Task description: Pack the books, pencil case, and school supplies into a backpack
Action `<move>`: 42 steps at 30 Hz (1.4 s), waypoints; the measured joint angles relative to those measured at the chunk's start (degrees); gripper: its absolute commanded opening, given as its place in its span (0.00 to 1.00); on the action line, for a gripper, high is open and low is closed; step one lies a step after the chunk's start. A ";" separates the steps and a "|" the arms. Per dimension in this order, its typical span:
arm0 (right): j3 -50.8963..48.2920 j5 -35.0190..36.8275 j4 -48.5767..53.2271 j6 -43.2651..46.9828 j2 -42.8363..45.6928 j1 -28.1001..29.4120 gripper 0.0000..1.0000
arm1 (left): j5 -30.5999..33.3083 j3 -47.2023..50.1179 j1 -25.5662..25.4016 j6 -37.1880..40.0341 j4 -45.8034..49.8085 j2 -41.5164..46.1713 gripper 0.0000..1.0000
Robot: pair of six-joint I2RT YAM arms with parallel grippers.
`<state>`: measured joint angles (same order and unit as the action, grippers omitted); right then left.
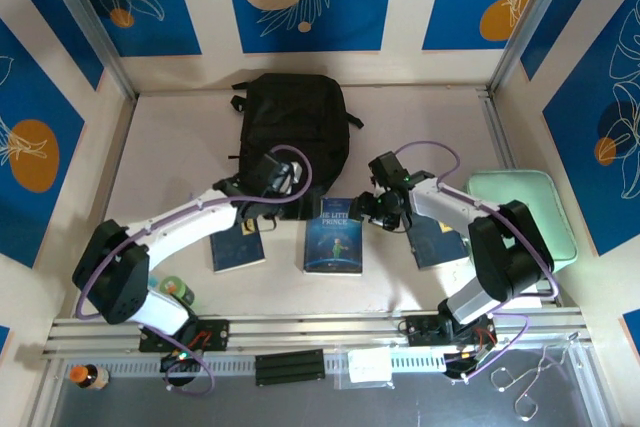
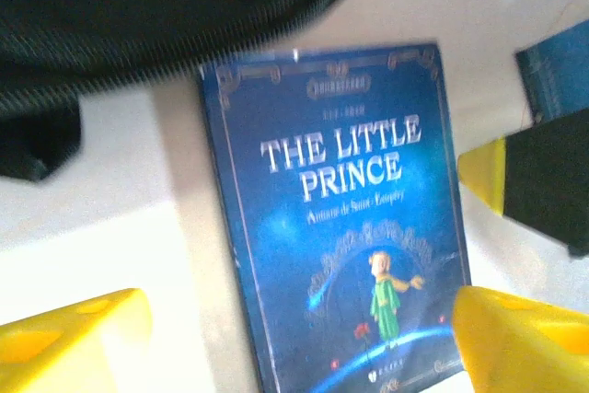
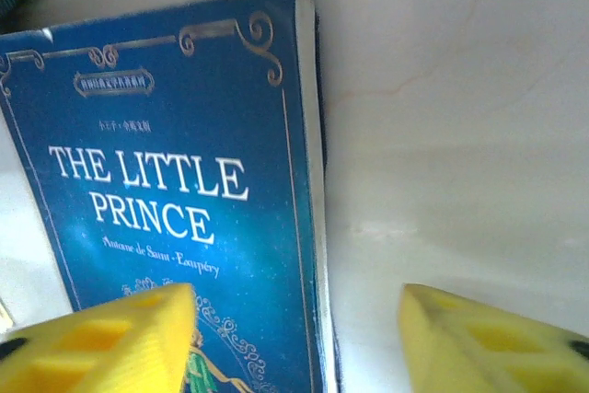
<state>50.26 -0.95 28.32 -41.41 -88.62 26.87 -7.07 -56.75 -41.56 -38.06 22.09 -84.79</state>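
Navy covers all on the table, none packed yet, I'd say. The thin plain navy paperback (image 1: 237, 247) lies left. Your left gripper (image 2: 299, 306) is spread and empty by the big soft black fabric backpack (image 1: 295, 122). Centre, the navy picture-cover paperback (image 3: 175, 181) reads "THE LITTLE PRINCE", "Antoine de Saint-Exupéry". Your right gripper (image 3: 296, 294) hangs spread across its edge, and the third navy paperback (image 1: 437, 247) sits right.

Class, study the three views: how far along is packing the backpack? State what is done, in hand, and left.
Done: nothing yet; the left book, The Little Prince and the right book lie on the table before the backpack. In hand: the left gripper and right gripper, both open, hover over The Little Prince, the right one straddling its edge. Left: packing all three.
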 measured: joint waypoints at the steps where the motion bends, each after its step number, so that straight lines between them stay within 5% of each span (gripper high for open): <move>1: -0.52 -0.94 -0.50 -0.52 -0.17 0.02 0.51 | -0.02 0.20 -0.63 -1.62 0.04 -0.63 0.80; 17: -1.42 -2.47 -2.45 -2.51 -3.85 0.15 0.27 | -0.39 1.66 -3.26 -10.62 -3.96 -9.31 0.50; 42: -1.97 -2.71 -3.76 -2.56 -4.37 0.15 0.23 | -2.89 3.41 -3.19 -15.06 -10.69 -14.03 0.46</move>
<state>48.29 -3.66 24.56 -43.97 -92.99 27.03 -9.96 -53.34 -44.75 -53.12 11.40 -98.83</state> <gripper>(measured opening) 0.231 0.462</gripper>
